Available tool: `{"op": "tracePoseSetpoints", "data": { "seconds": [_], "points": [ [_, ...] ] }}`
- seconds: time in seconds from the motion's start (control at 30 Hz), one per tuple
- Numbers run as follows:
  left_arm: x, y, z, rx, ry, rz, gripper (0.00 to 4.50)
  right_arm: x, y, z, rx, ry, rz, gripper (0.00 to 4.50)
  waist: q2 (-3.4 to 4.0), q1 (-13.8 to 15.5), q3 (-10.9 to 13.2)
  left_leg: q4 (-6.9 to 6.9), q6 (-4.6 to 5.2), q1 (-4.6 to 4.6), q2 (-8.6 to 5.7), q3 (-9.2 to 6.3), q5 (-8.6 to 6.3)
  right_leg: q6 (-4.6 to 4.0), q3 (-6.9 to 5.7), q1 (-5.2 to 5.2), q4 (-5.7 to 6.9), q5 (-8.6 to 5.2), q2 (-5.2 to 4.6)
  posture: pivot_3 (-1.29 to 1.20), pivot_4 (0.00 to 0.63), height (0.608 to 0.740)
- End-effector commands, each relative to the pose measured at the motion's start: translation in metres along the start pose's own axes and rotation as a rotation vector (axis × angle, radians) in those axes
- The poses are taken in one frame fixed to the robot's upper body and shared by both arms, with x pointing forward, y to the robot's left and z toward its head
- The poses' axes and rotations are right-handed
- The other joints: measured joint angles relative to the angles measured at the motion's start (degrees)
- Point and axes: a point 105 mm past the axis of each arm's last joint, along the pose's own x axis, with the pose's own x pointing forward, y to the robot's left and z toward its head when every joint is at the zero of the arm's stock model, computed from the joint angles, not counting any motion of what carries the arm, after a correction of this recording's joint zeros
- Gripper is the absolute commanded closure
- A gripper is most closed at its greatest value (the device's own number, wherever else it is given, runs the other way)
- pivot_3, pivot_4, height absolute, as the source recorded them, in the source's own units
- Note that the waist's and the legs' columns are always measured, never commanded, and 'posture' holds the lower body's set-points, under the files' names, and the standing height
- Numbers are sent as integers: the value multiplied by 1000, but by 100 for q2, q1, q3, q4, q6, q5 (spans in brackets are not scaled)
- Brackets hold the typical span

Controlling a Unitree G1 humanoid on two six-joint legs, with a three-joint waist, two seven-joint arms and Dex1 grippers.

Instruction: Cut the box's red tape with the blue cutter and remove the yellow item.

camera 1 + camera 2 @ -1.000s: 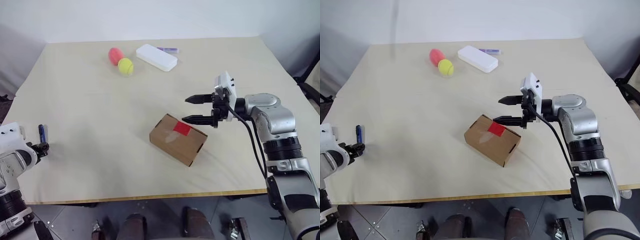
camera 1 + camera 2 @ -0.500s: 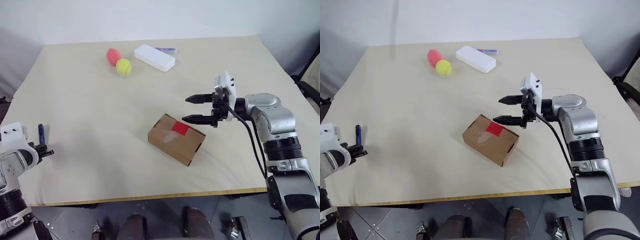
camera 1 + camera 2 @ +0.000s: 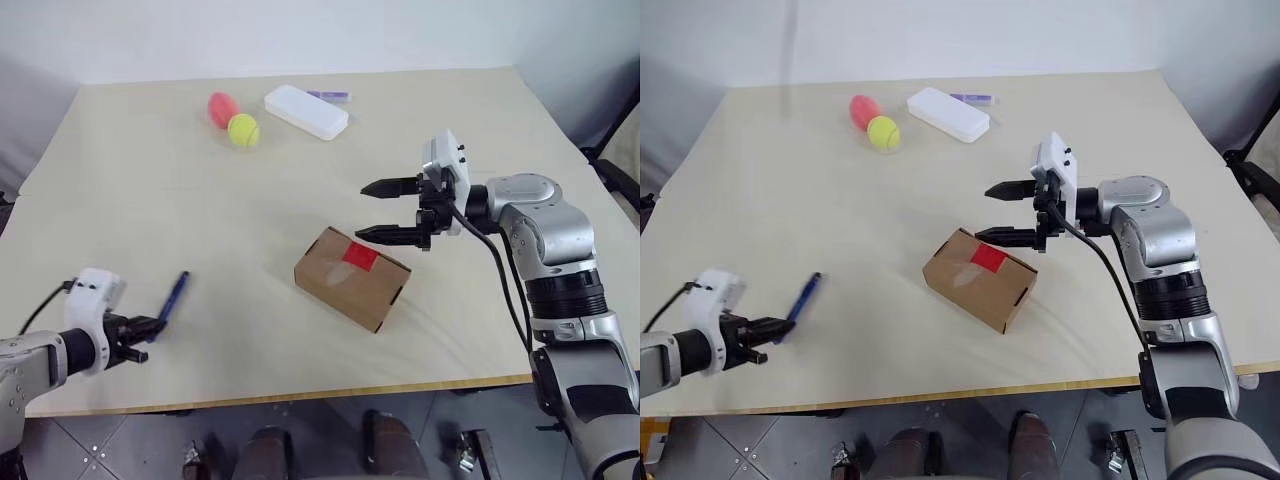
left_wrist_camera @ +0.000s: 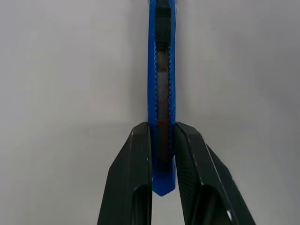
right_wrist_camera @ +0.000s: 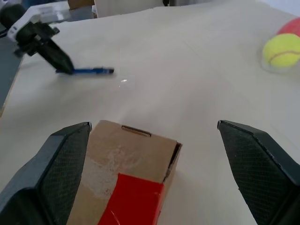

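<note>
Left wrist view: blue cutter (image 4: 161,93) between left pincer (image 4: 162,161) fingers.

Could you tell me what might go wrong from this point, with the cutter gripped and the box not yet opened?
The left gripper pinches only the blue cutter's rear end, so it might pivot when pressed on the red tape. The right gripper hangs open above the box, not bracing it, so the box could slide.
</note>
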Motion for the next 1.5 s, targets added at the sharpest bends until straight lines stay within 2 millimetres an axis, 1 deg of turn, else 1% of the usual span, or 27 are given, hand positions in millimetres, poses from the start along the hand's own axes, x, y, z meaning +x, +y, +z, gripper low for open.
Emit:
{"op": "tracePoseSetpoints", "data": {
  "seconds": [0.03,0.13,0.2,0.27,0.33,0.37,0.4,0.47,0.57,0.6,0.63,0.67,0.7,0.73,0.77,0.9,1.07,1.17,1.27,1.5],
  "points": [
    [0,-23,3,173,20,-155,4134,8,16,8,-40,-13,46,0,0,-3,0,3,0,-12,0,0,0,-1,-1,-10,1,-1,0,0,150,740],
    [2,-26,-7,295,102,-200,4134,13,30,3,-62,36,91,0,1,-2,0,5,1,-23,-1,1,0,-2,-1,-16,-3,-1,1,0,150,740],
    [3,-28,-10,363,128,-240,4134,16,38,1,-73,50,112,0,2,-1,1,4,2,-28,-1,2,-1,-2,-2,-20,-5,-1,1,0,150,740],
    [8,-33,-7,443,128,-288,4134,24,51,4,-84,42,153,0,4,1,3,4,6,-29,-2,7,-3,-2,-2,-21,-8,-1,1,0,150,740],
    [12,-40,-9,554,171,-349,4134,37,66,9,-130,16,188,0,4,6,2,5,8,-28,-2,7,-4,-2,-2,-20,-5,-1,1,0,150,740],
    [13,-42,-10,590,186,-373,4134,42,69,10,-147,10,190,399,4,5,2,5,9,-27,-2,10,-5,-2,-2,-20,-6,-1,1,0,150,740],
    [16,-41,-9,647,192,-379,4134,47,81,8,-189,39,234,599,5,4,3,6,10,-27,-2,10,-5,-2,-1,-20,-5,-1,1,0,150,740],
    [21,-44,-7,749,170,-418,4134,61,99,2,-252,84,293,1301,7,10,3,6,12,-28,-2,11,-6,-2,-2,-22,-6,-1,1,0,150,740],
    [29,-44,-4,815,150,-423,4134,74,114,0,-307,99,343,2295,7,29,4,10,19,-27,-2,14,-10,-1,-3,-21,-3,-1,1,0,150,740],
    [32,-44,-3,856,144,-424,4134,80,119,-6,-344,141,369,2698,7,40,3,13,21,-27,-3,15,-11,-1,-3,-21,-2,-1,1,0,150,740],
    [35,-44,-1,882,138,-422,4134,85,122,-13,-378,189,381,3017,8,54,3,15,21,-27,-3,16,-11,-1,-3,-20,-2,0,1,0,150,740],
    [36,-44,0,899,135,-422,4134,88,123,-18,-400,222,386,3431,9,69,2,17,22,-26,-3,18,-11,-1,-3,-19,-1,-1,1,0,150,740],
    [38,-44,1,915,133,-421,4134,93,127,-21,-408,227,396,3810,8,88,2,19,23,-23,-3,19,-10,-1,-2,-18,3,-1,1,0,150,740],
    [40,-45,2,921,117,-426,4134,97,130,-24,-412,224,406,4088,8,119,2,22,24,-24,-3,18,-10,-1,-2,-18,5,-1,1,0,150,740],
    [41,-46,3,926,106,-431,4134,100,132,-26,-414,219,413,4491,9,142,2,24,25,-23,-3,19,-9,-1,-2,-18,6,-1,1,0,150,740],
    [45,-47,2,930,103,-431,4134,119,133,-42,-452,255,411,4491,9,161,0,27,28,-17,-3,18,-8,-1,-2,-11,12,-1,1,0,150,740],
    [44,-52,-4,917,104,-464,4134,135,131,-51,-443,257,403,4491,11,147,-2,28,29,-14,-3,18,-7,-2,-2,-10,16,0,1,0,150,740],
    [43,-53,-8,921,116,-470,4134,135,133,-59,-448,272,420,4491,12,143,-2,28,29,-14,-3,18,-7,-2,-2,-10,17,0,1,0,150,740],
    [42,-54,-9,903,117,-483,4134,134,131,-70,-490,310,430,4491,12,134,-2,28,29,-12,-3,18,-7,-2,-2,-10,17,0,0,0,150,740],
    [38,-55,-15,901,143,-513,4134,133,129,-78,-491,335,433,4491,13,111,-3,26,29,-12,-3,19,-7,-2,-2,-11,17,0,1,0,150,740]
  ]
}}
